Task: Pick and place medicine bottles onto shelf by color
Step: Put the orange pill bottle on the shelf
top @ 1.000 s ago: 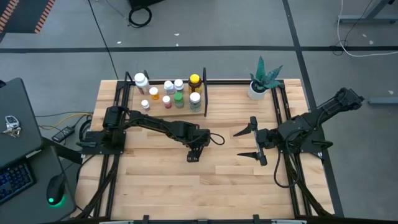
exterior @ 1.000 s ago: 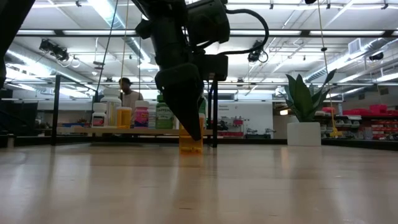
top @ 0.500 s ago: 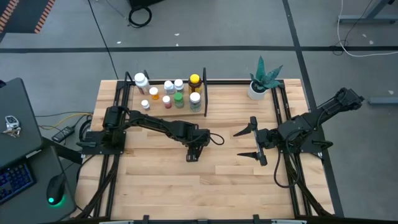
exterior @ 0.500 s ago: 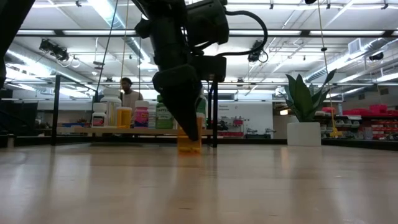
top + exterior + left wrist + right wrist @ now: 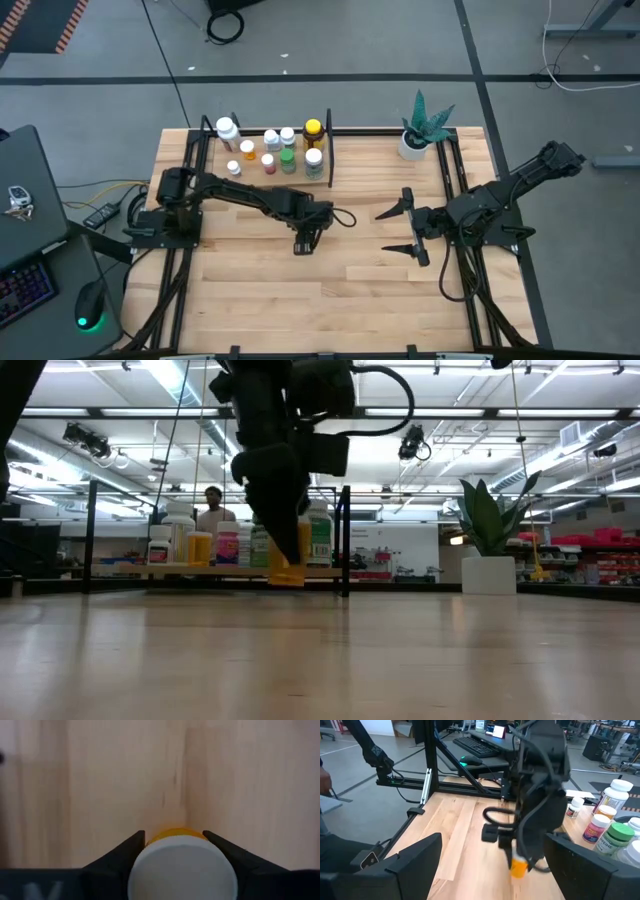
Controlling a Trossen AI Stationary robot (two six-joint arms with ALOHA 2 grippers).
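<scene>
1 orange bottle (image 5: 287, 560) just came up off the table (image 5: 400, 290), clamped in the left gripper (image 5: 174, 851). Shelf (image 5: 318, 178) next, I'd guess. Right gripper (image 5: 408, 228) waits wide open right of the table's middle.

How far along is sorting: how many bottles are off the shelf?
1: an orange bottle, white-capped, held by the left gripper above the table's middle. Others may be hidden.
</scene>
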